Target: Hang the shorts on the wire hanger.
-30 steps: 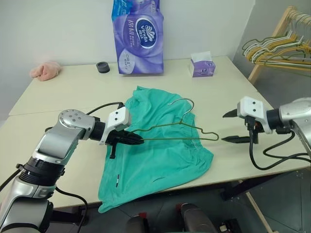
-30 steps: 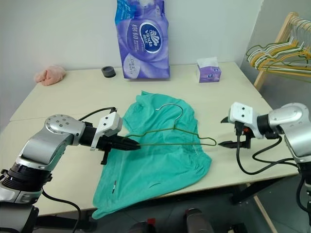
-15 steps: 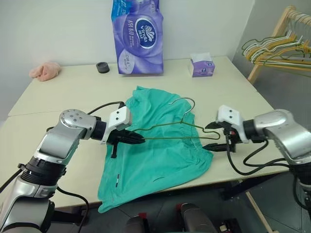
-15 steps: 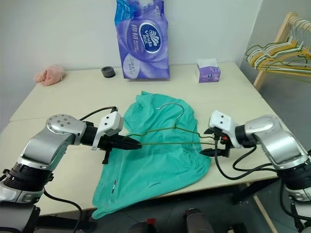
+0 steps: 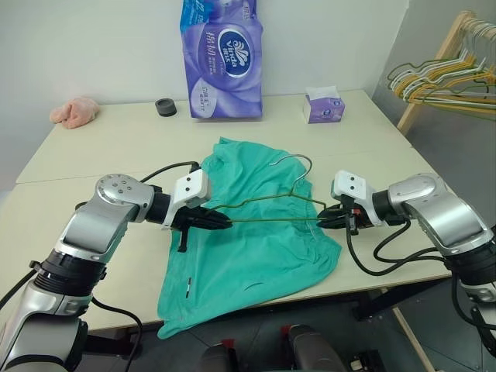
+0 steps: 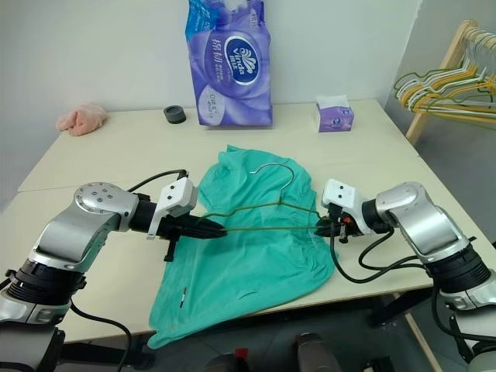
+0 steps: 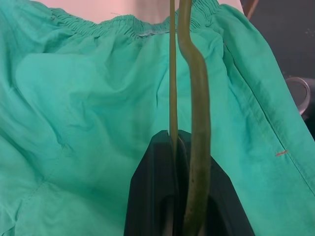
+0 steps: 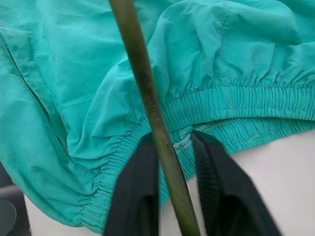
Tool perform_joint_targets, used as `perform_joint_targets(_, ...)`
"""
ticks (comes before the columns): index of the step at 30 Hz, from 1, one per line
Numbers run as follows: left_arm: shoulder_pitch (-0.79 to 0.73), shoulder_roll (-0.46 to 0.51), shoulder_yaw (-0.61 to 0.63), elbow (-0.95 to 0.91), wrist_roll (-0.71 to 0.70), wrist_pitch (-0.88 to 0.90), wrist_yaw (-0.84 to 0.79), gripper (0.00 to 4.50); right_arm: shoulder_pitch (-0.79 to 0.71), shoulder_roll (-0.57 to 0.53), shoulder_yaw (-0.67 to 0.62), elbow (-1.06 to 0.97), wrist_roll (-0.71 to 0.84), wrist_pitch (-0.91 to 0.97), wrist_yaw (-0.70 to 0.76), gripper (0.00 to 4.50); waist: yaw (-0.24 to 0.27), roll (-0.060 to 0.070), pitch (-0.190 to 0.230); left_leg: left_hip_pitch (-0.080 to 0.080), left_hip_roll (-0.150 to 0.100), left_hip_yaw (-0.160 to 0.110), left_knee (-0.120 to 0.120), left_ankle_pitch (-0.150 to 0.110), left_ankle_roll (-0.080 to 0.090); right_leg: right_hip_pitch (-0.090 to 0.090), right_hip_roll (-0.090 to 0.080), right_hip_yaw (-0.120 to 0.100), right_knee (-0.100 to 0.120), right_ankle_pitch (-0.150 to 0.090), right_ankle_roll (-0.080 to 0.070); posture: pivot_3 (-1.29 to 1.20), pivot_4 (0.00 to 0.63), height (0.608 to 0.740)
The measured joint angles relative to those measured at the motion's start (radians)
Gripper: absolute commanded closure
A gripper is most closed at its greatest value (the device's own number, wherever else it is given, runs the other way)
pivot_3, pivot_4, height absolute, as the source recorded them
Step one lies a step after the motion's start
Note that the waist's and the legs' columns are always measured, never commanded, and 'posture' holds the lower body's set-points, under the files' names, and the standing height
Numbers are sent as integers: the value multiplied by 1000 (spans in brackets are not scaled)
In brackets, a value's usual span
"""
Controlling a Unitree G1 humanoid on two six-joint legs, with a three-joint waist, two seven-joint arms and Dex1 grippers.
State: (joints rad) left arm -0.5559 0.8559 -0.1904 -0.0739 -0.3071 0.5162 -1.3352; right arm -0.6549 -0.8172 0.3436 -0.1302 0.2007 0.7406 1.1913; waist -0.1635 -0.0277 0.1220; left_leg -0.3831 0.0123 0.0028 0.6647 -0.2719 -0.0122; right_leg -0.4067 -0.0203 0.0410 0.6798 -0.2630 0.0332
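The teal-green shorts [image 5: 248, 248] lie spread on the table [image 5: 101, 147], with one leg hanging over the near edge. The thin olive wire hanger [image 5: 267, 220] is held just above them, its hook [image 5: 293, 160] pointing away from me. My left gripper [image 5: 221, 222] is shut on the hanger's left end; in the left wrist view its fingers [image 7: 157, 162] pinch the wire [image 7: 173, 73]. My right gripper [image 5: 322, 220] is at the hanger's right end, over the gathered waistband [image 8: 236, 101]. In the right wrist view the wire [image 8: 142, 78] runs between that gripper's partly closed fingers [image 8: 138, 187].
At the back of the table stand a purple toilet-paper pack [image 5: 220, 58], a tissue box [image 5: 322, 105] and a black tape roll [image 5: 164, 107]. A pink cloth lump [image 5: 74, 111] lies at the far left. A wooden rack of spare hangers [image 5: 446, 74] stands off to the right.
My right gripper has swung left from beyond the hanger to its right end, and its fingers have gone from wide open to partly closed around the wire. The left gripper and the shorts have stayed put.
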Motion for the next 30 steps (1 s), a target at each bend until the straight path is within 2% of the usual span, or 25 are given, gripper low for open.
perform_joint_targets(5, 8, 11, 1, -1, 14, -1, 7, 4500, 1, 0, 24, -24, 0, 12, 9, 4493, 0, 0, 0, 0, 0, 0, 0, 0, 0, 0, 0, 0, 0, 0, 0, -174, 88, 740)
perform_joint_targets(9, 8, -19, 5, 12, 31, -15, 55, 3512, 24, 6, 15, -35, 21, 46, 4, 4500, 1, 0, 0, 0, 0, 0, 0, 0, 0, 0, 0, 0, 0, 0, 0, -183, 84, 740)
perform_joint_targets(13, 18, -41, 38, 42, 25, -26, 106, 2284, 77, 24, -54, -64, 88, 132, -35, 4500, 1, 0, 0, 0, 0, -1, 0, 0, 0, 0, 0, 0, 0, 1, -1, -197, 82, 740)
perform_joint_targets(16, 5, -72, 121, 125, -15, -3, 164, 2284, 109, 26, -148, -71, 141, 216, -80, 4500, 0, 0, 0, 0, 0, -1, 1, 0, 0, 0, 0, -1, 0, 1, -1, -205, 79, 740)
perform_joint_targets(19, -29, -74, 258, 261, -49, 32, 251, 2284, 156, 13, -264, -63, 174, 293, -146, 4500, -1, -1, 0, 0, 0, -1, 0, 0, 0, 0, 0, -1, 0, 1, -1, -213, 75, 740)
perform_joint_targets(21, -35, -73, 308, 288, -72, 61, 269, 2284, 184, 13, -315, -69, 193, 326, -175, 4500, -3, -1, -1, 0, 0, 0, 0, 0, 0, 0, -1, 0, 0, 1, -2, -220, 74, 740)
perform_joint_targets(27, 114, -51, 326, 230, -165, 178, 183, 2284, 407, -76, -477, -115, 255, 400, -213, 4500, -5, -1, -1, -1, -1, 0, 0, 0, 0, 0, -2, 0, 0, 1, -1, -245, 76, 740)
perform_joint_targets(30, 129, -37, 301, 180, -182, 181, 136, 2284, 494, -126, -515, -152, 283, 415, -209, 4500, -4, -1, -1, 0, -1, 0, 0, 0, 0, 0, -1, -1, 0, -1, 2, -245, 76, 740)
